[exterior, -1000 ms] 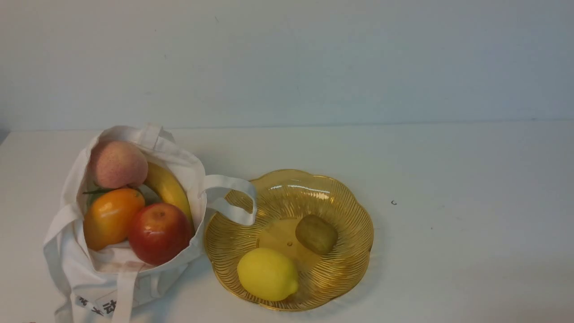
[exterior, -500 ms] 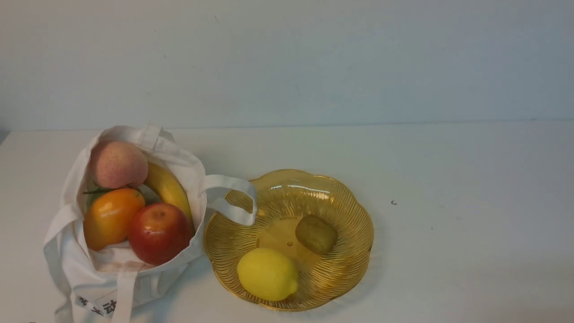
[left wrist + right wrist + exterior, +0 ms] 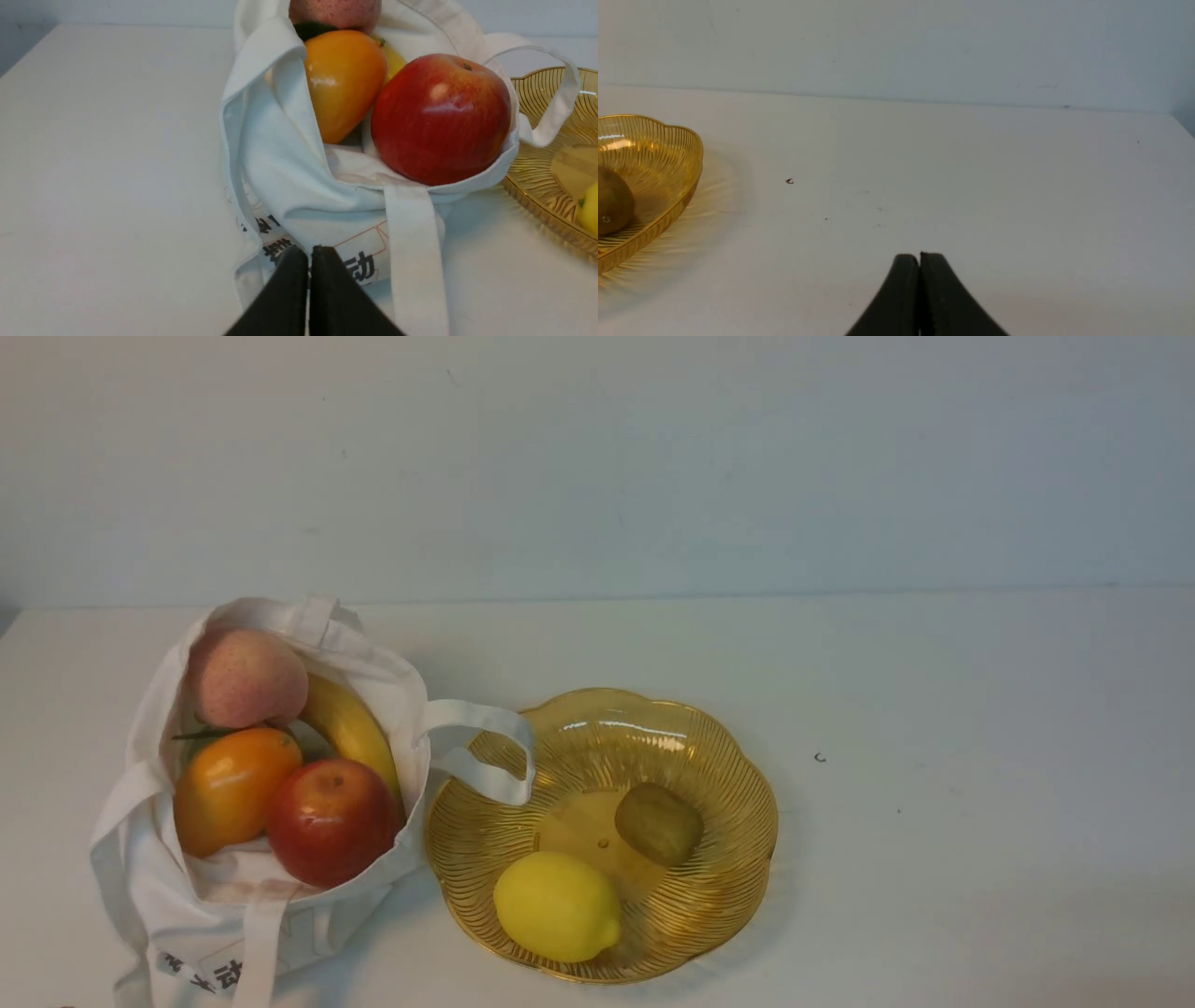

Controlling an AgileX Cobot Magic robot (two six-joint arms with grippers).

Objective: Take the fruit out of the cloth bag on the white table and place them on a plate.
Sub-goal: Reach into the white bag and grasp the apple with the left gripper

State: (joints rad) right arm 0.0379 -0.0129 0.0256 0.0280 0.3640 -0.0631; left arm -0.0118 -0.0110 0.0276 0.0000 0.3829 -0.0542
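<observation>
You have the cloth bag (image 3: 154, 887) slumped open at the front view's lower left, touching the plate (image 3: 733, 770) at centre, so apple (image 3: 331, 821), peach (image 3: 246, 679), orange fruit (image 3: 233, 789) and banana (image 3: 352, 728) lie exposed for picking, while left gripper (image 3: 309, 254) and right gripper (image 3: 919, 259) both sit pinched closed, empty.

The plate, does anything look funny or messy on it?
One thing: a white strap of the cloth bag droops over the plate at its left rim, where it doesn't belong. The lemon and brown fruit sit neatly; nothing looks spilled or broken.
</observation>
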